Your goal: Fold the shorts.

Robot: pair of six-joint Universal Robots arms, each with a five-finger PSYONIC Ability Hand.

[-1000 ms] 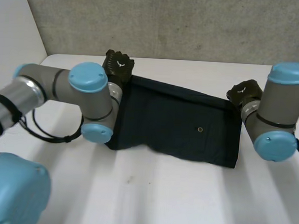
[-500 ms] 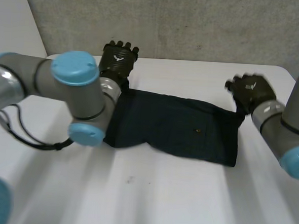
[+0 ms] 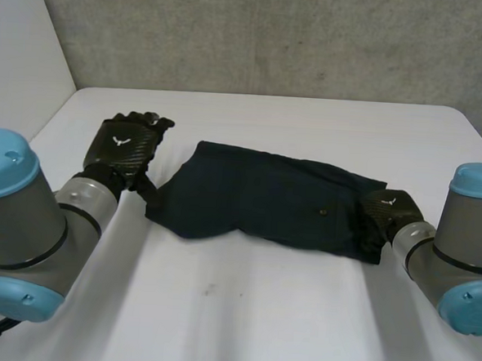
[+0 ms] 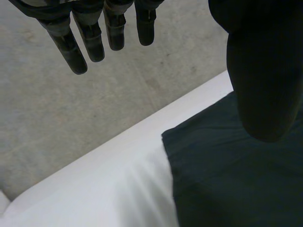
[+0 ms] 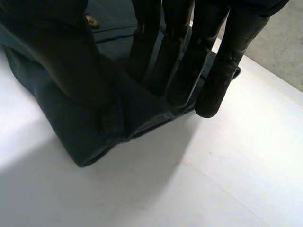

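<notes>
The dark navy shorts (image 3: 256,198) lie flat across the middle of the white counter (image 3: 257,312), their length running from the counter's left side toward its right, nearer the far edge than the near one. A small button (image 3: 323,210) shows on the upper layer toward the right end.

The left hand (image 3: 128,145) sits above the counter just beside the left end of the shorts. In the left wrist view its fingers (image 4: 94,42) hang straight and spread apart, with the thumb (image 4: 260,85) over the cloth's near left corner, and nothing is held between them.

The right hand (image 3: 389,210) is on the right end of the shorts. In the right wrist view its straight fingers (image 5: 180,71) lie on the cloth and its thumb (image 5: 71,61) presses from the other side, so that a bunched ridge of fabric is pinched between them. One fingertip reaches just past the cloth's edge onto the bare counter. The corner of the shorts below the thumb stands slightly puckered.
</notes>
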